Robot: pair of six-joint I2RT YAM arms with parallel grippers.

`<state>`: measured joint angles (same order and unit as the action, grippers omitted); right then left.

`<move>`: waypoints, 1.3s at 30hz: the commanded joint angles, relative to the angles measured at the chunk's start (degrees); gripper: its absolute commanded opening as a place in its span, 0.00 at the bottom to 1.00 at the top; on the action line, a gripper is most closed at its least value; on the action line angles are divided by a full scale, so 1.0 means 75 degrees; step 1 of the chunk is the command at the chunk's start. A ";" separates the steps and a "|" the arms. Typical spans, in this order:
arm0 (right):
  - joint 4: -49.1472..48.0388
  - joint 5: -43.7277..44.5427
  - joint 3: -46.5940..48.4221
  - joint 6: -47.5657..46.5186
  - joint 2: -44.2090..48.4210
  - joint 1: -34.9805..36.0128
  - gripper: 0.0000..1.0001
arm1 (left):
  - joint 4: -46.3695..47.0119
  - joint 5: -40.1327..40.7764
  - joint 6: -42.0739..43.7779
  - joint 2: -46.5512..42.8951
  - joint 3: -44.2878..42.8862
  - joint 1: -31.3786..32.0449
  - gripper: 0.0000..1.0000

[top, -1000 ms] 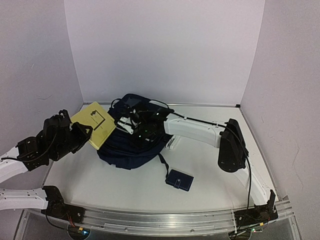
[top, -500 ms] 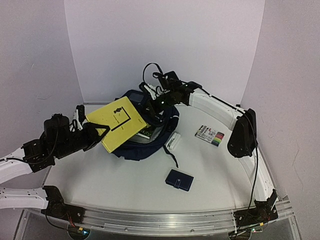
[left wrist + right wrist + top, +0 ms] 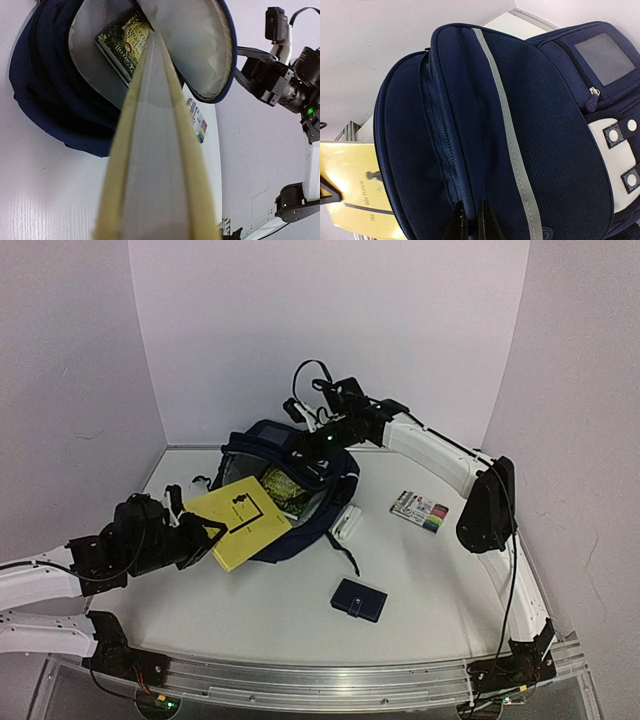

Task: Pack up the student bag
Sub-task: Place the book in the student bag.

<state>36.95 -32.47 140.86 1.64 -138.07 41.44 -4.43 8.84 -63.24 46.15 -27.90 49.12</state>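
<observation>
The student bag lies mid-table, navy with a pale stripe, its mouth held open to the grey lining. A green-covered book lies inside it. My right gripper is shut on a fold of the bag's upper flap and holds it up. My left gripper is shut on a yellow book, whose far edge rests at the bag's mouth. In the left wrist view the yellow book runs edge-on toward the opening and hides my fingers.
A small navy wallet lies in front of the bag. A pack of coloured markers sits to the right, and a white oblong object lies against the bag's right side. Walls close in the table on three sides.
The right gripper has lifted the bag's flap, opening the mouth and showing the green book. The left arm has brought the yellow book down and forward to the opening.
</observation>
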 commanded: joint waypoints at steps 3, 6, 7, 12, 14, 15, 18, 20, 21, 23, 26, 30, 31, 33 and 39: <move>-0.0748 -0.1053 -0.0217 0.0141 0.1274 0.0175 0.00 | 0.2572 0.0580 -0.0622 0.0661 -0.0043 -0.0062 0.00; -0.0743 -0.1231 -0.0586 0.0010 0.1471 0.0173 0.00 | 0.2865 0.0583 -0.0440 0.1039 -0.0289 -0.0105 0.00; -0.0743 -0.1310 -0.0689 -0.0013 0.1532 0.0178 0.00 | 0.2926 0.0589 -0.0394 0.1155 -0.0362 -0.0112 0.00; -0.0738 -0.1689 -0.1150 -0.0157 0.1819 0.0259 0.00 | 0.3251 0.0620 -0.0366 0.1791 -0.0658 -0.0323 0.00; -0.0731 -0.1789 -0.1230 -0.0156 0.1882 0.0283 0.00 | 0.3488 0.0553 -0.0443 0.2127 -0.0737 -0.0464 0.00; -0.0732 -0.1835 -0.1267 -0.0188 0.1898 0.0294 0.00 | 0.3633 0.0492 -0.0499 0.2401 -0.0786 -0.0572 0.00; -0.0735 -0.1975 -0.1349 -0.0425 0.1935 0.0309 0.00 | 0.4459 0.0117 -0.0569 0.3299 -0.0999 -0.0791 0.00; -0.0720 -0.2065 -0.1393 -0.0447 0.1957 0.0321 0.00 | 0.4771 -0.0068 -0.0597 0.3950 -0.1312 -0.0896 0.00; -0.0720 -0.2117 -0.1424 -0.0452 0.1971 0.0327 0.00 | 0.4985 -0.0134 -0.0601 0.4259 -0.1459 -0.0926 0.00; -0.0721 -0.2204 -0.1474 -0.0457 0.2005 0.0347 0.00 | 0.5304 -0.0276 -0.0696 0.4895 -0.1731 -0.1033 0.00; -0.0714 -0.2253 -0.1549 -0.0471 0.2035 0.0358 0.00 | 0.5350 -0.0494 -0.0881 0.5739 -0.2212 -0.1246 0.03; -0.0708 -0.2235 -0.1600 -0.0471 0.2060 0.0363 0.00 | 0.4876 -0.0324 -0.1127 0.6007 -0.2321 -0.1301 0.29; -0.0709 -0.2226 -0.1616 -0.0474 0.2066 0.0358 0.00 | 0.4637 -0.0277 -0.1144 0.5929 -0.2334 -0.1300 0.34; -0.0708 -0.2213 -0.1631 -0.0482 0.2062 0.0358 0.00 | 0.3988 -0.0195 -0.1102 0.5706 -0.2289 -0.1300 0.45; -0.0708 -0.2213 -0.1517 -0.0467 0.1933 0.0358 0.00 | 0.3165 -0.0106 -0.1252 0.5149 -0.1849 -0.1262 0.56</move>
<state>36.21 -42.56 127.76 -1.32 -129.84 42.59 22.20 6.76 -72.18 89.70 -42.53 39.36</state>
